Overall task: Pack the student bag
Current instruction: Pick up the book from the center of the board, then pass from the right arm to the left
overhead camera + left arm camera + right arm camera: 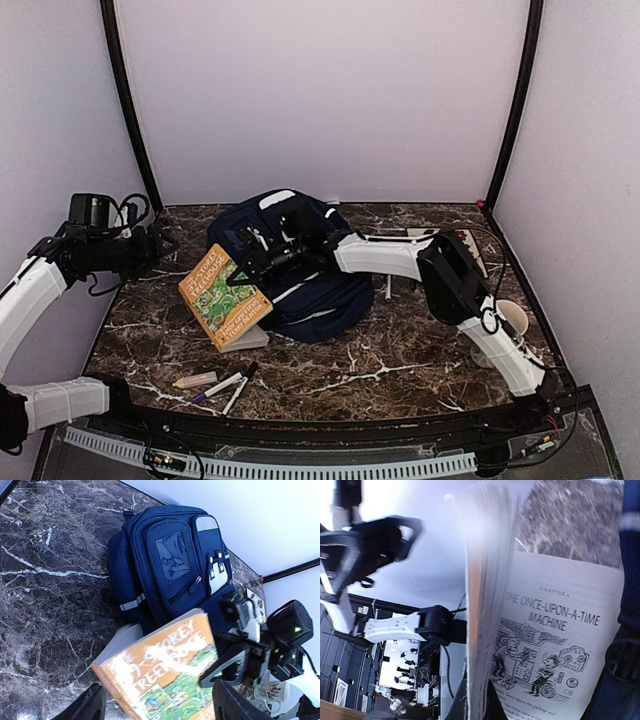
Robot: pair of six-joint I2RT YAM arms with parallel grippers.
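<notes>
Currently: bag (pixel 320 300) lies flat at far centre of worktop (pixel 380 360), front pocket up, zips closed as far as visible.

Book (pixel 222 297), orange cover, sits just left of bag, tilted up off the worktop, right edge against bag's side. White pages or a pad show beneath it; cannot tell which.

Right arm reaches across bag from the right. Right fingers (pixel 222 669) pressed together, pinching book at its right edge. Wrist view shows book open at a chapter page, page block edge-on.

Left fingers (pixel 90 707) spread wide, holding nothing, left of book and apart from it.

Other items: markers (pixel 228 384) near-left on worktop; mug (pixel 512 318) at right, beside right arm.
</notes>
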